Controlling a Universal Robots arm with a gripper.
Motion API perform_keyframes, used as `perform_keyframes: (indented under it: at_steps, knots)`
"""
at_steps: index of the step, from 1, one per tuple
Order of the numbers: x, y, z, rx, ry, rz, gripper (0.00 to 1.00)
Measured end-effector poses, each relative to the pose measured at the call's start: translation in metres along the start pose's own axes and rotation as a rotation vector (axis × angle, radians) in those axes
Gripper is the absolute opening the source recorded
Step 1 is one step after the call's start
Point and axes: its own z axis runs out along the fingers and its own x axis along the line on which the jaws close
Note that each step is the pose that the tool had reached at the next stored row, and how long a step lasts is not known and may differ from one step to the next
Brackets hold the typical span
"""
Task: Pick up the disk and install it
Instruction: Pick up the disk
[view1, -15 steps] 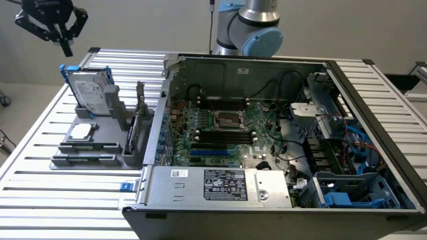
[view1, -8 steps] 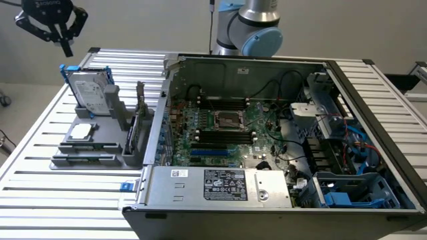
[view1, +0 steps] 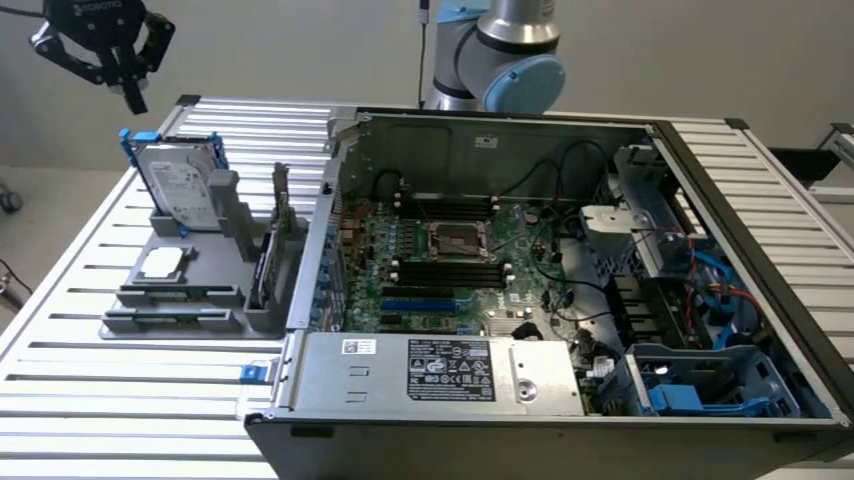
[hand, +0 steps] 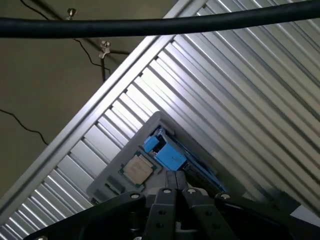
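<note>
i'm hovering the gripper (view1: 134, 98), fingers pressed together and holding nothing, well above the disk (view1: 180, 188), which is standing upright in its rack (view1: 230, 205), likely for easy grasping.

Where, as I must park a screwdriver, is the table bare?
Bare table slats lie in front of the grey holder, at the exterior view's lower left, and beside the computer case on the exterior view's right. Crowded: the holder, where the disk stands, and the case's inside.

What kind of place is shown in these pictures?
Probably a robotics lab bench: a robot arm behind a slatted metal table with an open computer case and a grey parts rack.
</note>
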Motion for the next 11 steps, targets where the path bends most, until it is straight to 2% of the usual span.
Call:
perform_keyframes:
  at_steps: [5,11]
  knots:
    - [0.0001,0.0,0.0,-0.0025,-0.0045,-0.075,0.11]
    - [0.0,0.0,0.0004,-0.0142,-0.0182,-0.151,0.11]
